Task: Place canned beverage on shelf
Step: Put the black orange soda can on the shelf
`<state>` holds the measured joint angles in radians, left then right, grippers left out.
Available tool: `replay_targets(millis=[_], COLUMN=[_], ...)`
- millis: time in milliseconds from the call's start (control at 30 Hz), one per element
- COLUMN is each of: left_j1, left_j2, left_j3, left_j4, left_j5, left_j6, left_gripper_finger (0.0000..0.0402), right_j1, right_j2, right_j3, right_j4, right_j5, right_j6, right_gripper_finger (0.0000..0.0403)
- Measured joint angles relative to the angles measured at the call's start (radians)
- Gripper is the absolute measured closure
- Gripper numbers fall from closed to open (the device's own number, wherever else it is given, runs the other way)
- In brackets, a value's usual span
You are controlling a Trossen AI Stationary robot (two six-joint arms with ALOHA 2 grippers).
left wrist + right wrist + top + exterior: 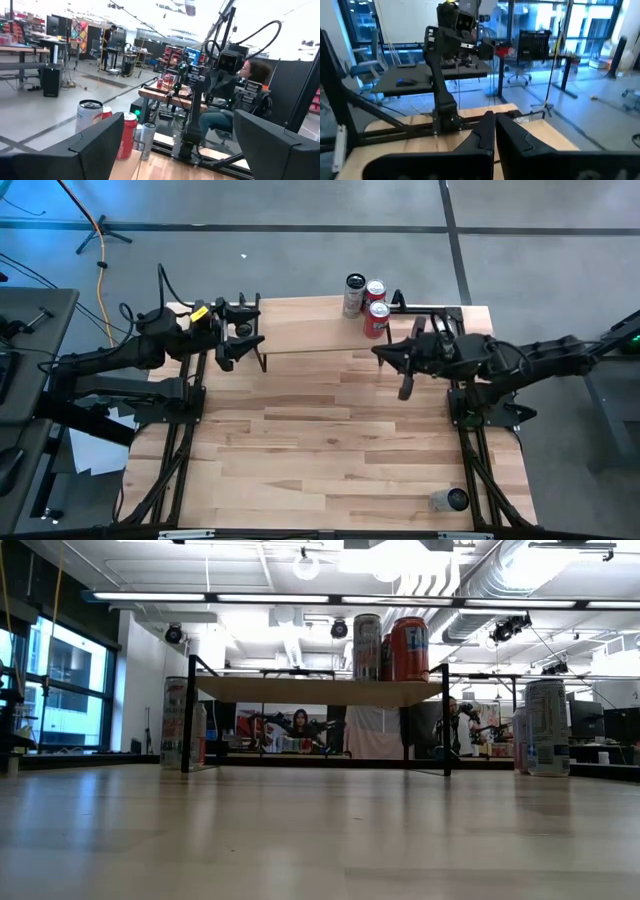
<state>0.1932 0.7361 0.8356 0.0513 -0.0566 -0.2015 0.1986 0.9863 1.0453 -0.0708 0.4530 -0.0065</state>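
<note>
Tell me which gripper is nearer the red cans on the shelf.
Right. The right gripper, shut, sits just beside the red cans at the shelf's end; the left gripper, open, is at the opposite end.

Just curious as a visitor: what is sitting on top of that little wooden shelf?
Three drink cans stand on the shelf at its right end: a silver can and two red cans. The rest of the plank is bare.

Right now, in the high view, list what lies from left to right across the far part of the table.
Left end effector, open → bare plank of the shelf → silver can → two red cans → right end effector, shut.
</note>
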Motion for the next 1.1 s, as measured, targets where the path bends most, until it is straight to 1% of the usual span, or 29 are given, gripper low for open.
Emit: replay_targets(millis=[100,533,667,733,767,833,900,967,1033,1100], left_j1=[0.0,0.002,0.002,0.002,0.002,0.014,0.04,0.082,0.14,0.214], left_j2=[0.004,0.006,0.006,0.006,0.007,0.014,0.026,0.058,0.102,0.154], left_j3=[0.0,0.0,0.0,0.004,0.018,0.076,0.161,0.255,0.336,0.388], left_j4=[-0.001,-0.001,-0.002,-0.009,-0.038,-0.145,-0.313,-0.503,-0.689,-0.859], left_j5=[0.0,-0.005,-0.035,-0.07,-0.101,-0.176,-0.263,-0.324,-0.315,-0.259], left_j6=[0.002,-0.005,-0.008,-0.031,-0.045,-0.057,-0.057,-0.063,-0.096,-0.117], left_gripper_finger=[0.0064,0.0064,0.0064,0.0064,0.0064,0.0064,0.0064,0.0064,0.0064,0.0064], right_j1=[0.0,-0.002,-0.002,-0.002,-0.002,-0.002,-0.002,-0.002,-0.002,-0.002], right_j2=[0.005,0.008,0.008,0.008,0.008,0.008,0.008,0.008,0.008,0.008], right_j3=[-0.015,-0.013,-0.013,-0.012,-0.012,-0.012,-0.012,-0.012,-0.012,-0.012], right_j4=[0.01,0.009,0.009,0.008,0.008,0.009,0.008,0.008,0.007,0.007], right_j5=[0.0,0.0,0.0,0.0,0.0,0.0,0.0,0.001,0.001,0.013], right_j6=[-0.024,-0.02,-0.02,-0.02,-0.02,-0.02,-0.02,-0.019,-0.02,-0.02], right_gripper_finger=[0.0403,0.0403,0.0403,0.0403,0.0403,0.0403,0.0403,0.0403,0.0403,0.0403])
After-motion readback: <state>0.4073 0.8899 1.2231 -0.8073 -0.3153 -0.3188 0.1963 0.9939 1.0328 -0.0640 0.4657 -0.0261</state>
